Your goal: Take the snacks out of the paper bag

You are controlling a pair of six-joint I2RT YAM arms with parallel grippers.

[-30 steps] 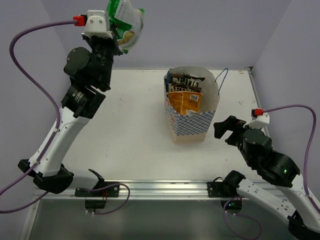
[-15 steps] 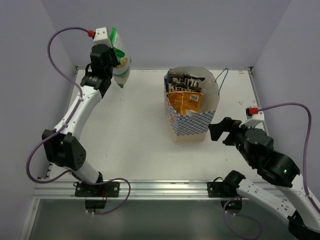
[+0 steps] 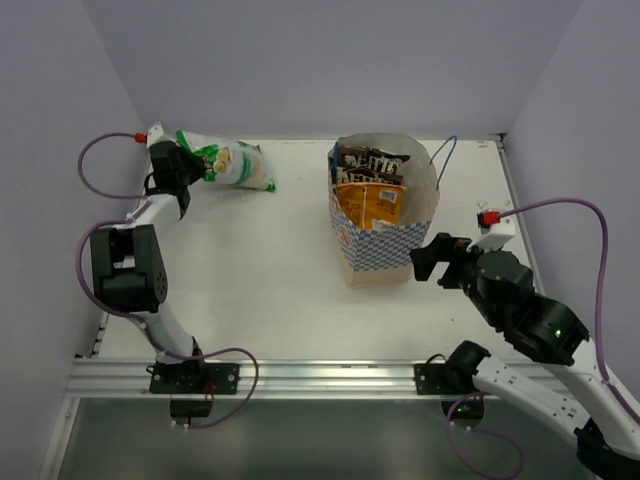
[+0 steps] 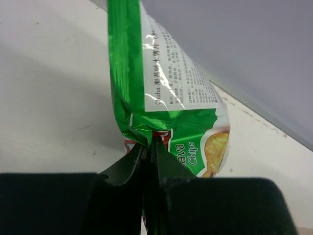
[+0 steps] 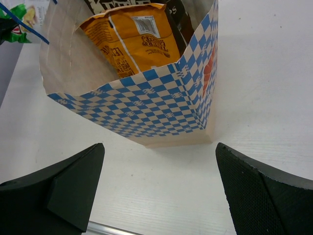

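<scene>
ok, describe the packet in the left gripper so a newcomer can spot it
Start at the white table and go to its far-left corner, left of the checkered paper bag. There the left gripper pinches a green-and-white chip bag. It is the only packet outside the paper bag; the orange packet and dark brown packets are inside.

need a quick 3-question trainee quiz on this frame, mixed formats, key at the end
1. True or false: the right gripper is shut on the paper bag.
2. Fill in: the orange packet sits ___ the paper bag.
3. What is the left gripper clamped on? A) green chip bag B) paper bag C) orange packet

Key: 1 false, it is open beside the bag. 2 inside. 3 A.
</scene>
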